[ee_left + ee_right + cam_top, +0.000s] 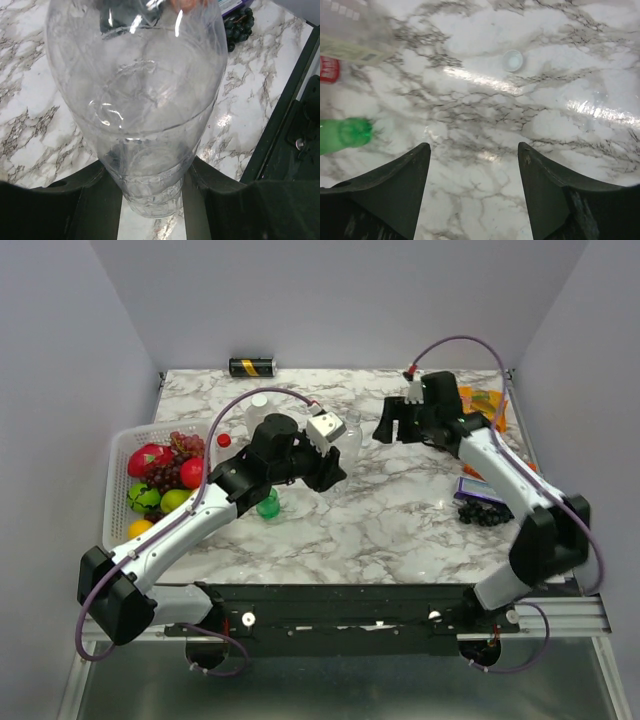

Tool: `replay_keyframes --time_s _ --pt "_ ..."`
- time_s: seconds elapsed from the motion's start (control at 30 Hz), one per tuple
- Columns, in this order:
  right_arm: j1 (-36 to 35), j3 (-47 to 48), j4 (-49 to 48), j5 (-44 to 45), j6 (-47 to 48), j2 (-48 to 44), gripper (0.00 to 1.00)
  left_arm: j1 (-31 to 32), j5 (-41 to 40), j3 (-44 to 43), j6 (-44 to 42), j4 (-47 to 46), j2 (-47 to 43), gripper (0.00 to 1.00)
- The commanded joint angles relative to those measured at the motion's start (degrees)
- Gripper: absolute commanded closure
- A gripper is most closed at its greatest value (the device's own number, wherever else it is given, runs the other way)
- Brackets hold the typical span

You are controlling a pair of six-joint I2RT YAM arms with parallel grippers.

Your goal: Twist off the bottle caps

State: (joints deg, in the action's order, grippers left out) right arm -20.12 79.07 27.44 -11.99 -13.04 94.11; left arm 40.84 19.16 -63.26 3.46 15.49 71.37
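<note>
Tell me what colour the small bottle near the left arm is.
Translucent green. The small bottle shows best in the right wrist view.

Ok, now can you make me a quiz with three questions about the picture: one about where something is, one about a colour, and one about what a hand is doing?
1. Where is the can?
A) far edge of the table
B) near edge
C) middle

2. What colour is the small bottle by the left arm?
A) blue
B) green
C) yellow

3. What is the left hand doing?
A) hanging open
B) gripping a clear bottle
C) gripping the can

Answers:
1 A, it lies right by the back wall.
2 B, it looks bright green from above.
3 B, its fingers press both sides of the bottle.
</note>
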Motion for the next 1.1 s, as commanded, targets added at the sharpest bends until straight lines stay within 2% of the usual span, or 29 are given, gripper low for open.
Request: replay_keyframes --time_s 0.0,0.17,0.3,0.43,0.7,1.07 --pt "-0.2 -10.6 -11.9 -8.3 -4.9 -17.2 0.22 0.7 2.8 -1.0 -1.1 -1.4 0.8 0.91" --pt "-0.2 -15.8 -15.7 -12.9 -7.5 -31.8 0.22 2.2 2.6 -1.4 -1.2 -0.7 1.7 0.91" --pt "-0.5 -19.2 -21.5 -21.6 -11.6 -36.5 0.27 3.4 3.2 -1.6 -1.5 -0.4 2.7 0.91" --pt "-2.4 -19.0 -20.4 -19.1 -10.8 -37.3 0.28 4.3 4.1 -1.8 -2.2 0.1 3.5 0.91" --pt "-4.5 -17.5 -20.0 -19.9 -9.3 -34.9 0.3 5.7 6.2 -2.5 -3.2 1.4 5.2 0.91" --pt "-6.7 -17.2 -19.3 -19.7 -7.7 -31.9 0.46 6.3 5.8 -2.4 -3.1 1.2 5.1 0.91"
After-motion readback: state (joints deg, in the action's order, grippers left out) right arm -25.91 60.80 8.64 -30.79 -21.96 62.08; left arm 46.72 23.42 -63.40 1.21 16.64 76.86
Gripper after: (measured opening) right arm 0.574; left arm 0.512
